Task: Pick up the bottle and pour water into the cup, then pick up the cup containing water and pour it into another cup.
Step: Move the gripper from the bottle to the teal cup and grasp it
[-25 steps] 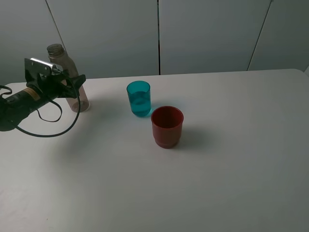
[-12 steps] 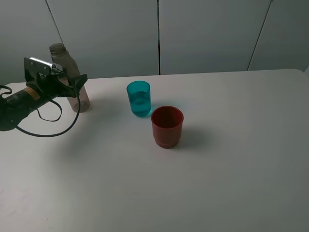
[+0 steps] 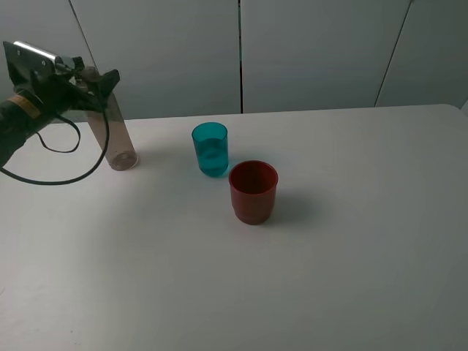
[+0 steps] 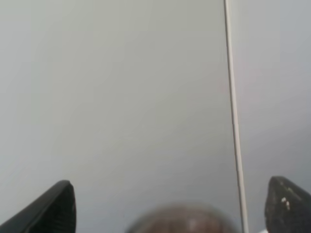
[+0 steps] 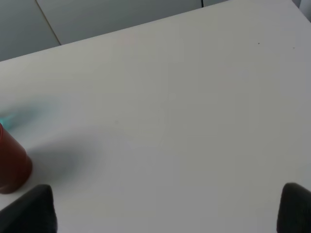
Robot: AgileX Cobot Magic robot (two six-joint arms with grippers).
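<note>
Red-brown cup (image 3: pixel 253 191) nearest on the white surface (image 3: pixel 329 278): upright, mouth open, inside too dark to show any water. Judged empty and waiting for the second pour. Red-brown cup (image 5: pixel 12 165) again at the edge of the right wrist view, with the right gripper (image 5: pixel 163 208) low over bare surface, fingertips spread wide, nothing between them. Out of the high view altogether.

Just behind and to the left, teal tumbler (image 3: pixel 210 149): upright, just beside the red-brown cup, gap between the two too narrow to judge. Looks to hold water up to about the middle, so first pour judged done.

Farther back and well apart to the left, bottle (image 3: pixel 117 139): standing on the surface, neck hidden behind the left gripper (image 3: pixel 99 79). In the left wrist view, left gripper (image 4: pixel 170 206) released: fingertips wide on either side of the blurred bottle top, touching nothing. Black cable (image 3: pixel 51 183) looping down from that arm beside the bottle.

Farthest, grey wall panels (image 3: pixel 314 51).

Left to do, as judged: take the teal tumbler and tip it into the red-brown cup. In the way: the red-brown cup crowding one side of the tumbler, leaving little room for a finger there. Bottle and cable well off that path.
</note>
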